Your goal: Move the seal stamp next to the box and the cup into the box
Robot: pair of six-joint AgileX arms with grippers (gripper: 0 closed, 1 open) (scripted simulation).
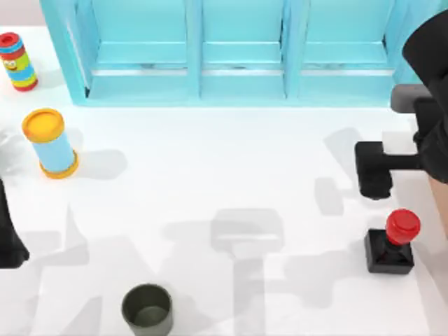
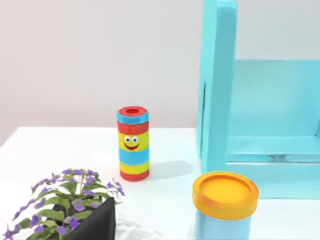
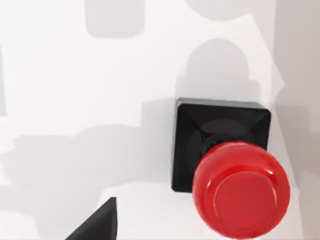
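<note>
The seal stamp [image 1: 390, 242], a black cube with a glossy red knob, stands upright on the white table near the top view's right edge; the right wrist view looks down on the seal stamp [image 3: 230, 170] from close by. My right gripper [image 1: 372, 171] hovers open just behind it, holding nothing, and one black fingertip [image 3: 100, 222] shows beside the stamp. The dark olive cup [image 1: 147, 309] stands upright at the front, left of centre, far from both grippers. A tan strip at the right edge looks like the box [image 1: 442, 210]. My left arm [image 1: 7, 241] is parked at the left edge.
A large turquoise shelf unit [image 1: 238, 52] spans the back of the table. A light-blue cylinder with a yellow lid [image 1: 50, 143] and a striped cylinder [image 1: 17, 61] stand at the back left. A purple-flowered plant in a black pot [image 2: 75, 215] sits near the left arm.
</note>
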